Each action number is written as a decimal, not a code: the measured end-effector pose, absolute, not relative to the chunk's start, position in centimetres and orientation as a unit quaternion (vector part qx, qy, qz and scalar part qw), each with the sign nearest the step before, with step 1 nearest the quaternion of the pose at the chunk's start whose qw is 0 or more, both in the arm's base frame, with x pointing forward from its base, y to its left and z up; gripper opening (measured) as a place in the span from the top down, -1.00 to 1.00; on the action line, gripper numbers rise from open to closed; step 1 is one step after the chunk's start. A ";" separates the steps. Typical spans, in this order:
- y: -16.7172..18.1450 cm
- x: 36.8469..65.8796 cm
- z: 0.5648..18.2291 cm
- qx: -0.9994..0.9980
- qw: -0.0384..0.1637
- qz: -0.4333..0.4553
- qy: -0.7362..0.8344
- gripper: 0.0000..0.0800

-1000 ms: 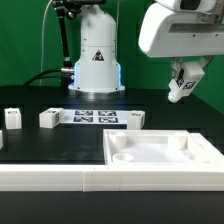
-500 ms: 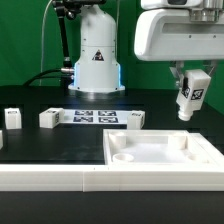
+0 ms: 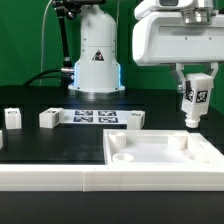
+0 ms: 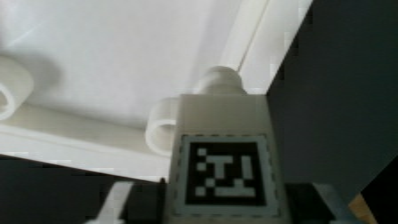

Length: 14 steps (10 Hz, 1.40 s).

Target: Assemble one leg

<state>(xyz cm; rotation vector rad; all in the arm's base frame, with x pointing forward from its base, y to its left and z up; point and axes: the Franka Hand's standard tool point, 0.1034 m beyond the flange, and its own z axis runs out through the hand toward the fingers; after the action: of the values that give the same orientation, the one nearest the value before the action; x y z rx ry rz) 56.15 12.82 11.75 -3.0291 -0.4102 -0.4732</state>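
Observation:
My gripper (image 3: 192,88) is shut on a leg (image 3: 193,100), a small white post with a black-and-white tag, and holds it upright above the far right corner of the large white square panel (image 3: 165,158). The leg's lower tip hangs a little above the panel's back edge. In the wrist view the leg (image 4: 222,150) fills the middle, tag facing the camera, its peg end pointing at the panel's rim (image 4: 249,45). A round corner socket (image 3: 123,157) shows at the panel's near left.
Two more white legs (image 3: 49,119) (image 3: 12,118) lie on the black table at the exterior view's left. Another (image 3: 135,119) lies beside the marker board (image 3: 96,116). The robot base (image 3: 95,60) stands behind. A white rail (image 3: 60,178) runs along the front.
The gripper has turned the held leg from tilted to upright and shifted it slightly to the exterior view's right, lower toward the panel's corner.

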 end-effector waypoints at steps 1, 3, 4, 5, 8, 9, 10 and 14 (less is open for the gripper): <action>12.3 57.1 11.4 -0.979 0.023 -0.154 -0.134 0.27; 11.1 59.1 10.6 -0.976 0.018 -0.156 -0.148 0.27; 10.8 60.0 10.3 -0.975 0.016 -0.158 -0.158 0.27; 10.7 60.7 10.2 -0.972 0.014 -0.161 -0.169 0.27; 10.8 60.6 10.1 -0.972 0.014 -0.160 -0.169 0.27; 10.8 60.6 10.0 -0.972 0.014 -0.160 -0.169 0.27; 10.8 60.6 9.7 -0.972 0.014 -0.159 -0.173 0.27; 11.1 62.0 9.0 -0.971 0.015 -0.162 -0.174 0.27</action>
<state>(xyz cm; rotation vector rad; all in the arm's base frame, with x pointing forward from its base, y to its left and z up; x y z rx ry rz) 62.00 11.09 8.95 -3.0225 -0.5401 -0.5041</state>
